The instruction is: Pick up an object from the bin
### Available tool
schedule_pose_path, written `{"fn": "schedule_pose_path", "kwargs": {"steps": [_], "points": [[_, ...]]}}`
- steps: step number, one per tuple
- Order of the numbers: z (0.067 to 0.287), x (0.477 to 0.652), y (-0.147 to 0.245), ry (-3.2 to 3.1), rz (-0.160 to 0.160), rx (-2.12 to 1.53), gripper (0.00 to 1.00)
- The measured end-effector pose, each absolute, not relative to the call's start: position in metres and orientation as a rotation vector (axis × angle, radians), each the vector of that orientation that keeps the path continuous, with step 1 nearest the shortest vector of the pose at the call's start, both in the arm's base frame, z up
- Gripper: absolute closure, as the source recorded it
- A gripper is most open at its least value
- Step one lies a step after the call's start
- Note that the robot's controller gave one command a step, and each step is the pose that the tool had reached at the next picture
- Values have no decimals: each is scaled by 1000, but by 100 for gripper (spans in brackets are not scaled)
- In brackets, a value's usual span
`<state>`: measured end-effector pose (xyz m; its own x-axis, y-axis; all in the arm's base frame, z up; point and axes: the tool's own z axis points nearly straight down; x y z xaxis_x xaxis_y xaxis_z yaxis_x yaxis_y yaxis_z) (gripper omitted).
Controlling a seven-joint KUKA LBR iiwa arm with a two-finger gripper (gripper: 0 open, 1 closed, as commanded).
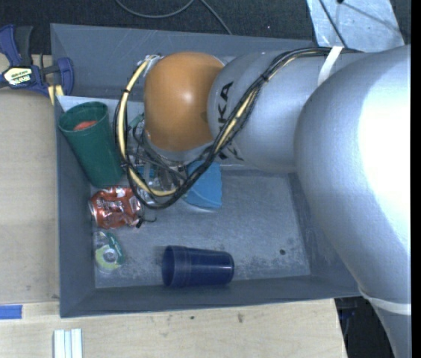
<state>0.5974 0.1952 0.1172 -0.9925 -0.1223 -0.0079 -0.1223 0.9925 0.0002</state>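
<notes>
Lab: robot arm (345,125) over metal bin (75,274)

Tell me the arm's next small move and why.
Probably a short shift toward the crushed red can, then down. The gripper hangs between the green cup, the can and a light blue thing, seemingly centred on none; the can lies close by and mostly uncovered.

Black letters "KA" stand on the silver arm (285,125), the rest hidden.
</notes>
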Motion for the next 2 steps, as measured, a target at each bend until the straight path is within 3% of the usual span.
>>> {"fn": "schedule_pose_path", "kwargs": {"steps": [1, 2], "points": [[83, 582, 204, 3121, -14, -373, 0], [71, 573, 225, 3130, -7, -311, 0]]}}
